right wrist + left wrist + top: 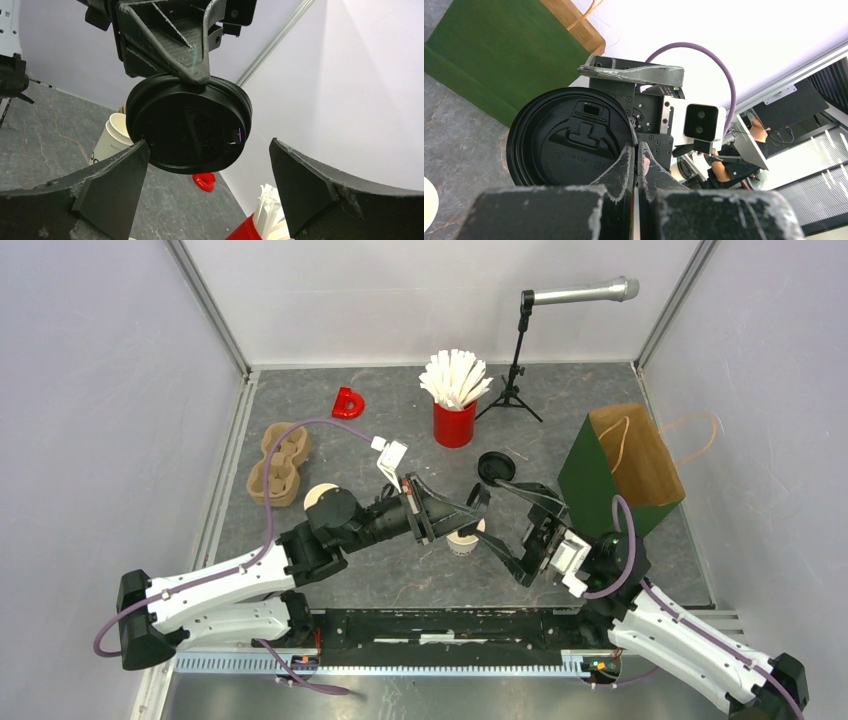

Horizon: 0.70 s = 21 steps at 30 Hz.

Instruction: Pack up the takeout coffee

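Left fingers (624, 167) pinch the rim of a black lid (569, 140), holding it in the air above the middle of the desk (400, 585). Right fingers (112, 190) gape wide, facing the lid. One open white cup (463, 540) stands beneath them.

light: bright, even, overhead | shadows: soft, faint on table (350, 440) | glare: wall (734, 25) blown white in left wrist view; small glint on lid (190, 135) | focus: overhead sharp; wrist foregrounds soft
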{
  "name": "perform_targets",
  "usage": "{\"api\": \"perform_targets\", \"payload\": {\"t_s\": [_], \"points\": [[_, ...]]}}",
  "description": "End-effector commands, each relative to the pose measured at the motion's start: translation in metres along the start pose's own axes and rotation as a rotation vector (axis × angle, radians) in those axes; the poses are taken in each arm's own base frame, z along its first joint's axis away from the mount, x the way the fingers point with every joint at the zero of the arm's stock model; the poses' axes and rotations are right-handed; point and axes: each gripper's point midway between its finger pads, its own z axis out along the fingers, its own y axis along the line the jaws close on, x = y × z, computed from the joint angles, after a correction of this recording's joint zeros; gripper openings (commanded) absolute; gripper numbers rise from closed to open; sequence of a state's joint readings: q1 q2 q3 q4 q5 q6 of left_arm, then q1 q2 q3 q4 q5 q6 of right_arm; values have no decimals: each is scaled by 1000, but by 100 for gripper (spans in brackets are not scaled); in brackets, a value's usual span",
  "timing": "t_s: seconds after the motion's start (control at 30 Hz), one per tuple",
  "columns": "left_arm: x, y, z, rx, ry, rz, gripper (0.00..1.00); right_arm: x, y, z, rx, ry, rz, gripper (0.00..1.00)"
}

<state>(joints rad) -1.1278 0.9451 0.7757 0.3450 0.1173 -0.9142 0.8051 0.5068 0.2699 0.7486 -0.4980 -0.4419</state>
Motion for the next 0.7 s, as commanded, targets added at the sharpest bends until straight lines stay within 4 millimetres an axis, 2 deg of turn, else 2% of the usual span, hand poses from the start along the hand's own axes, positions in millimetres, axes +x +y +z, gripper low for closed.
{"api": "perform_targets", "payload": {"t_s": [0.0,0.27,0.5,0.67], "points": [[-20,-30,-2,79,-39,7,2,1,4,1,-22,4,8,98],[-16,-27,2,78,-30,-5,2,2,9,2,-41,-5,20,98],[-16,-20,6,36,-15,54,2,25,20,3,-107,103,41,98],[-19,-17,6,18,-26,86,2,27,18,1,-80,103,44,98]]}}
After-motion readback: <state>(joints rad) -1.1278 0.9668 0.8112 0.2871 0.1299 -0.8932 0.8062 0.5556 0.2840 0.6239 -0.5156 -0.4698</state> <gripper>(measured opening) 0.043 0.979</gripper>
